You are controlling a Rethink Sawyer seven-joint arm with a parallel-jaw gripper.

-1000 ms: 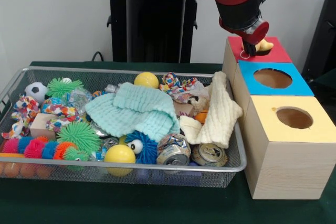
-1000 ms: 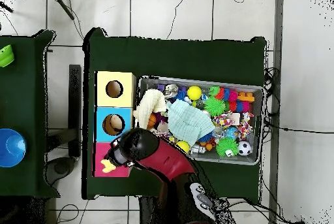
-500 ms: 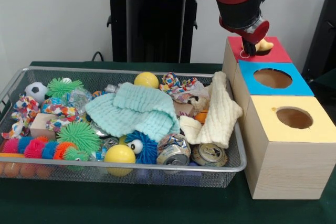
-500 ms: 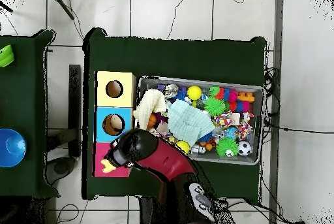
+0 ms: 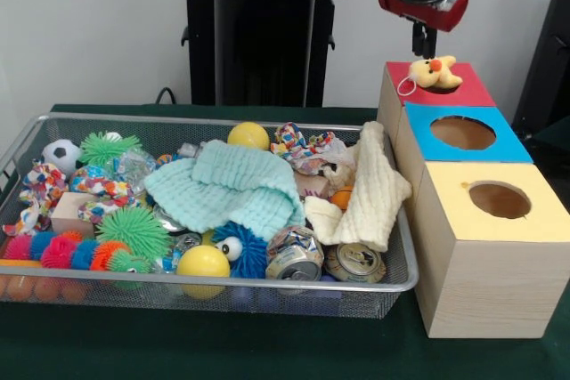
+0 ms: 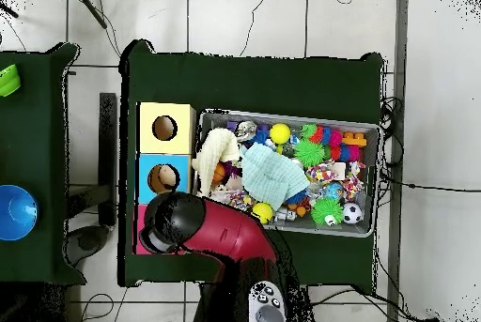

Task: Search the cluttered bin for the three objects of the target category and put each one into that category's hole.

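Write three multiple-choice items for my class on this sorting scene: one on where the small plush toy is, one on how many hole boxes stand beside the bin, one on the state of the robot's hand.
1. Where is the plush toy?
A. On the red box
B. Inside the wire bin
C. On the yellow box

2. How many hole boxes stand beside the bin?
A. Two
B. Three
C. Five

3. What is the hand doing?
A. Gripping a can
B. Reaching into the bin
C. Hanging above the toy, holding nothing

Answers:
1 A, the toy lies on the red top.
2 B, red, blue and yellow boxes stand in a row.
3 C, a gap shows between the hand's tips and the toy.
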